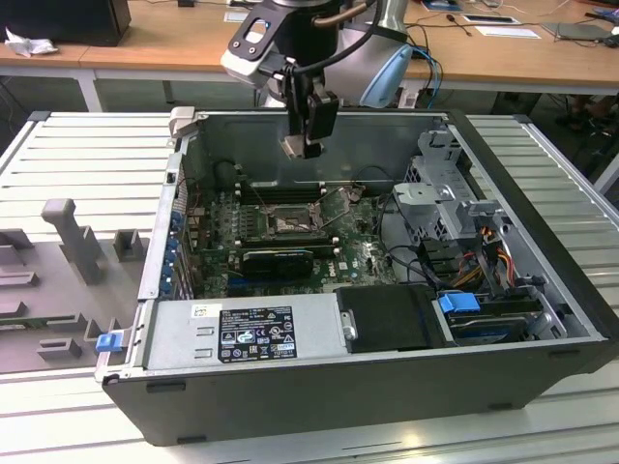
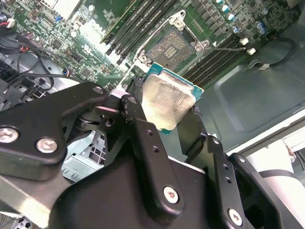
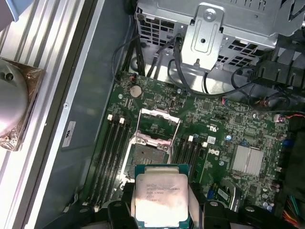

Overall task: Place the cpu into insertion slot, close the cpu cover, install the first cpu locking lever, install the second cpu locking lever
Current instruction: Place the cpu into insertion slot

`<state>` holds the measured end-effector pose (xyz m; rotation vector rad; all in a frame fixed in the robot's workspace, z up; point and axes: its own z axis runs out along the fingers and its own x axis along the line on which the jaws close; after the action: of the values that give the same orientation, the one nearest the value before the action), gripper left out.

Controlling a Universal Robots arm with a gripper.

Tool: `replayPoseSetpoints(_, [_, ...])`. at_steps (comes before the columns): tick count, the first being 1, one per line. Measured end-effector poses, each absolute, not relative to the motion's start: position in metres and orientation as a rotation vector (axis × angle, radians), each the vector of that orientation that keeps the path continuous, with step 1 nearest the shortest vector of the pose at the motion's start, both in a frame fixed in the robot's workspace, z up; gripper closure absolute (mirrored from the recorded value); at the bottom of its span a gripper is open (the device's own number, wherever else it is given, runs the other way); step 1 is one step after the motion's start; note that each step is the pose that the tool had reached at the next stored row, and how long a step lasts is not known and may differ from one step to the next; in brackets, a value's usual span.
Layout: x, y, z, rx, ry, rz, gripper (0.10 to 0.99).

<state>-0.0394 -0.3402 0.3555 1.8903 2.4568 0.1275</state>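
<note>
The pincer [image 3: 162, 215] pinches the cpu [image 3: 161, 191] by its side edges, high over the insertion slot [image 3: 146, 155], and the chip looks light, stiff and easy to hurt.

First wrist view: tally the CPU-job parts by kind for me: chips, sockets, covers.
cpu: 1, held in the jaws
insertion slot: 1, empty
cpu cover: 1, open
Total: 3

Both wrist views high above insertion slot [image 2: 175, 48] [image 3: 145, 156]
</note>
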Motion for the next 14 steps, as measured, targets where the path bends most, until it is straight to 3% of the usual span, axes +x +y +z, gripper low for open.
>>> replayPoseSetpoints(14, [-0.0394, -0.3402, 0.3531, 1.945, 2.411, 0.126, 0.557])
